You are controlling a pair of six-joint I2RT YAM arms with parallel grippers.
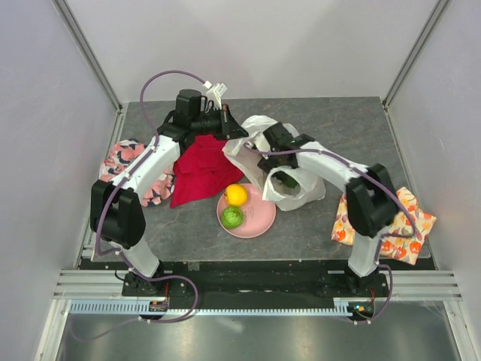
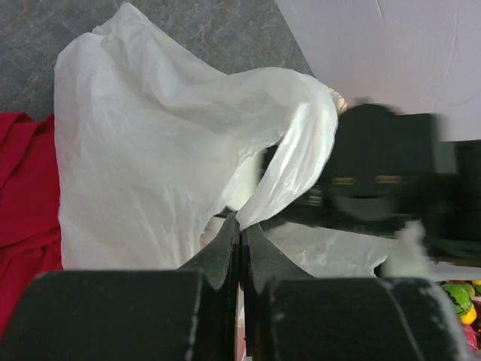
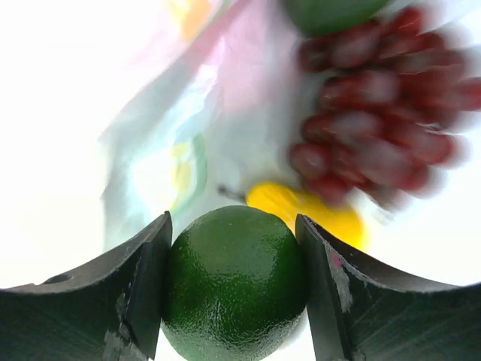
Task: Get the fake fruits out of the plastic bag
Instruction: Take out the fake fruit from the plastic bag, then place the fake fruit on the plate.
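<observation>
The grey, stone-patterned table (image 1: 338, 128) fills the middle of the overhead view. Just right of centre on it sits the thin, crinkly, translucent white plastic bag (image 1: 301, 192), with one edge raised toward the upper left. A crumpled red cloth (image 1: 199, 169) lies against the bag's left side. A floral cloth (image 1: 124, 159) lies at the left edge of the table under the left arm. An orange fruit-printed cloth (image 1: 409, 218) lies at the right edge by the right arm.

Below the bag, just beside its lower edge, is a round pink plate (image 1: 263, 222). It holds a glossy yellow-orange citrus (image 1: 236, 195) and, nearer the bottom of the frame, a light green, lumpy, cabbage-like item.

The left gripper (image 2: 240, 226) has its fingers pressed together with a fold of the bag's film pinched between them, low in the centre of its wrist view. The right gripper (image 3: 233, 233) is down inside the bag. Its two fingers sit flush against either side of a round, dark green, pebbly-skinned fruit (image 3: 234, 286), probably a lime, though that is hard to judge this close.

Behind that fruit, a blurred dark red grape bunch (image 3: 376, 128) fills the upper right of the right wrist view. A yellow pear (image 3: 316, 210) shows between the two.
</observation>
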